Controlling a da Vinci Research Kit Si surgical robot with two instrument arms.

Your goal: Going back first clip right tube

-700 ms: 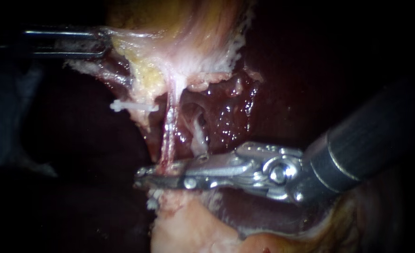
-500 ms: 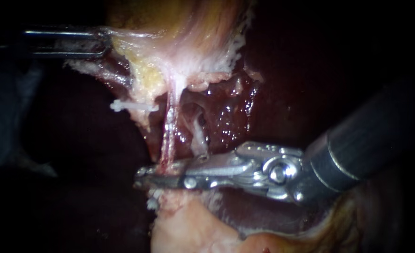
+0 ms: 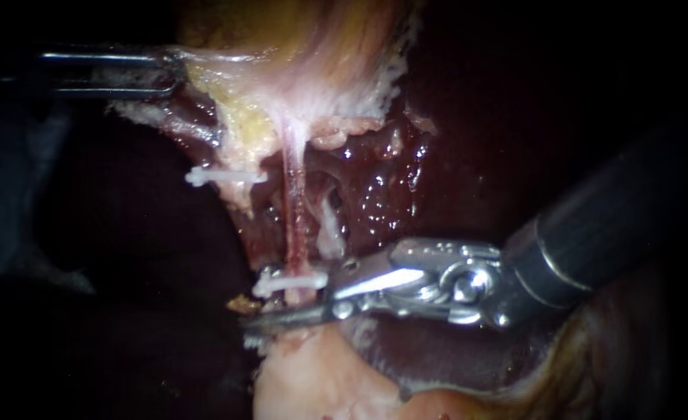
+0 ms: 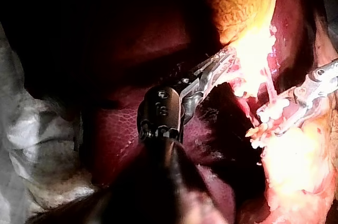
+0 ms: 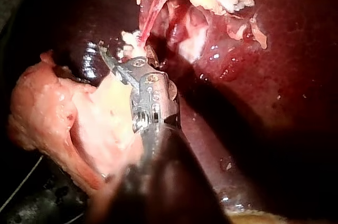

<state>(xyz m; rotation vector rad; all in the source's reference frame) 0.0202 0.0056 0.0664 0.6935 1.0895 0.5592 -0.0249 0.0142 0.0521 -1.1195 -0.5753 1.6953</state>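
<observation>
A thin pink tube (image 3: 293, 218) runs down from the pale gallbladder tissue (image 3: 297, 93) toward the fatty lump below. A white clip (image 3: 289, 281) sits across its lower end. My right instrument (image 3: 285, 302) lies just under and beside that clip, jaws open, with the long lower jaw below the clip. Another white clip (image 3: 223, 176) sits higher up to the left. My left instrument (image 3: 165, 71) is shut on the gallbladder's pale edge and holds it taut. In the left wrist view its jaws (image 4: 224, 63) bite bright tissue. The right wrist view shows the open jaws (image 5: 113, 57) below the tube (image 5: 150, 15).
Dark red liver (image 3: 515, 117) lies behind and to the right. A whitish strand (image 3: 330, 229) stands beside the pink tube. A pale fatty lump (image 3: 312, 381) sits under the right instrument's jaws. White gauze (image 4: 37, 145) lies beside the left instrument's shaft.
My right instrument's jaws have opened and drawn back a little to the right, leaving a white clip on the pink tube. The tube now hangs straighter. The left instrument holds still.
</observation>
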